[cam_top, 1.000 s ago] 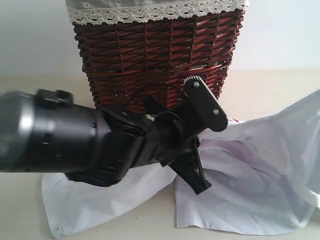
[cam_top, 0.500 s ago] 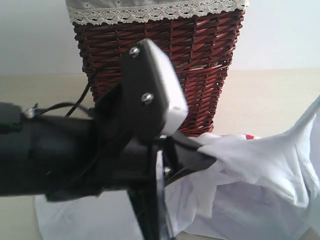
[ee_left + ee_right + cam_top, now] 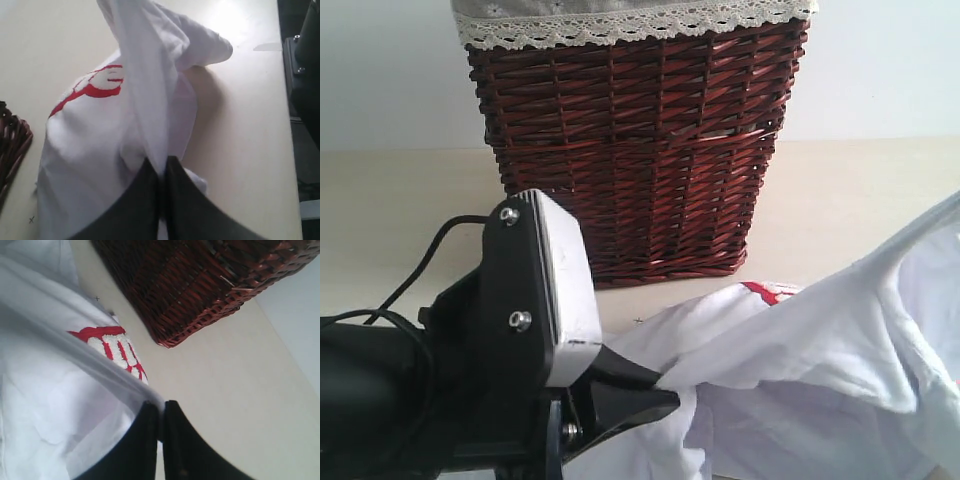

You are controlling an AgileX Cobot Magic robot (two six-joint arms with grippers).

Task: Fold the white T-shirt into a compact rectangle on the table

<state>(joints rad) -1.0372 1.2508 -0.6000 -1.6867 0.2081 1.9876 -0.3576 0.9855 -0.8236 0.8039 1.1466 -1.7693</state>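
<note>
— What's on the left?
— The left gripper (image 3: pixel 162 167), jaws pressed together, pinching a fold of the white T-shirt (image 3: pixel 820 340) up off the desk (image 3: pixel 390 200).
— And the middle?
— A wicker basket (image 3: pixel 630 150) stands toward the desk's far edge. The shirt lies bunched in front of it, red band showing.
— The right?
— The right gripper (image 3: pixel 161 412), closed on the shirt's edge, holds it raised toward the desk's right side.
</note>
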